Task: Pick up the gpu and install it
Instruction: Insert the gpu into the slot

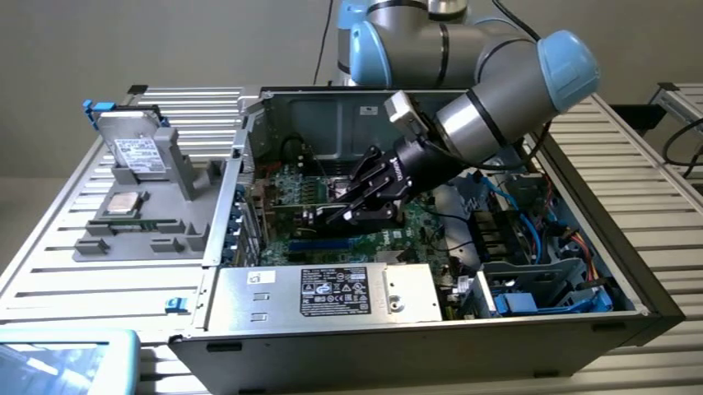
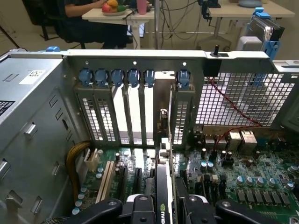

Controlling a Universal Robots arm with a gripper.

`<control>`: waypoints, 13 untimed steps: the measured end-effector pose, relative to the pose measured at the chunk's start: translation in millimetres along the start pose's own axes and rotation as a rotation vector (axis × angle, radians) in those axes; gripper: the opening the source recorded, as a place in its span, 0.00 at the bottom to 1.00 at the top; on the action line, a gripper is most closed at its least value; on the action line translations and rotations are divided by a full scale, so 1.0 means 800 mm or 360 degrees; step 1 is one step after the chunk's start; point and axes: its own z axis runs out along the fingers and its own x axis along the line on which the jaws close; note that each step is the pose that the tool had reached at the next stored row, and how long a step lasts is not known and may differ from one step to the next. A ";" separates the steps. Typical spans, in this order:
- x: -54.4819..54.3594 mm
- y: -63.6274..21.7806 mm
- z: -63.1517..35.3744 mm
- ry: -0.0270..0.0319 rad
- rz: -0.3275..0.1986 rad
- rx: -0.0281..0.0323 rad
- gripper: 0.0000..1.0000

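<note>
The claw [image 2: 164, 211] grips the gpu [image 2: 163, 184] by its two faces, black fingers [image 2: 107, 207] snug on either side. The slatted table [image 1: 44, 271] bears the open computer case [image 1: 417, 362]. Above the green motherboard [image 2: 252, 172] the gpu stands on edge, its bracket [image 2: 163, 123] at the rear slot opening.

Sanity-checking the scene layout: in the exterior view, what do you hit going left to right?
Hard drive on the grey holder → case wall → gpu, gripped by the end effector → drive cage with blue cables → slatted table.
</note>
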 end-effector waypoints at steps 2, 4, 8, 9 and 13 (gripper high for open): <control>0.000 -0.001 0.004 -0.00005 0.0000 -0.00009 0.28; 0.000 0.000 0.007 -0.00058 0.0005 -0.00009 0.28; -0.001 -0.001 0.010 -0.00169 0.0014 -0.00046 0.28; -0.001 0.000 0.010 -0.00168 0.0014 -0.00077 0.28; -0.001 -0.003 0.012 -0.00176 0.0013 -0.00267 0.28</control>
